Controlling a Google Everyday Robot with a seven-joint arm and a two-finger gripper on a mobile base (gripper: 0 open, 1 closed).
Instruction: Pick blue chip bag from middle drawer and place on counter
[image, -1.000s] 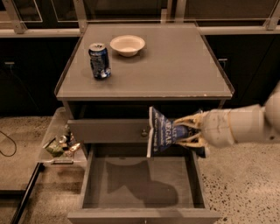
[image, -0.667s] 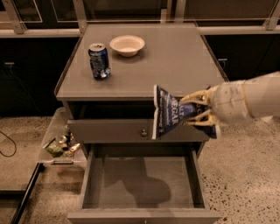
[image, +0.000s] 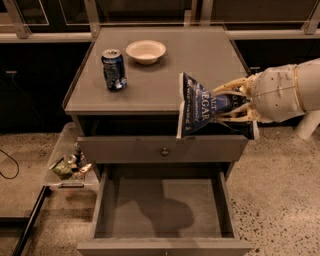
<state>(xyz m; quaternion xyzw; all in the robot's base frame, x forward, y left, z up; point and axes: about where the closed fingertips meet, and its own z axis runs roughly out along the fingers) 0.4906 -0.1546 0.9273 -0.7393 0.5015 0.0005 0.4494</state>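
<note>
The blue chip bag (image: 200, 107) is a crinkled, glossy dark-blue foil pouch with white lettering and a pale sealed edge. It stands nearly upright in the air at the front right edge of the counter (image: 200, 55), its top corner over the counter's surface and its lower end hanging down past the edge.

The gripper (image: 226, 105) reaches in from the right of the counter on a bulky, rounded white arm. Its pale, slender fingers (image: 231, 86) are clamped on the bag's right side, one above and one below.

The counter is a flat, matte grey square top with a thin pale edge. A blue and silver soda can (image: 114, 69) stands upright toward its left side, and a shallow white bowl (image: 145, 51) sits just behind the can; both are well apart from the bag.

Under the counter's front is a closed drawer front (image: 125, 148) with a small round knob (image: 164, 151). Below it the middle drawer (image: 165, 200) is pulled out, a grey tray with low walls and a plain floor. A clear bin (image: 67, 160) of small items hangs at the counter's lower left.
</note>
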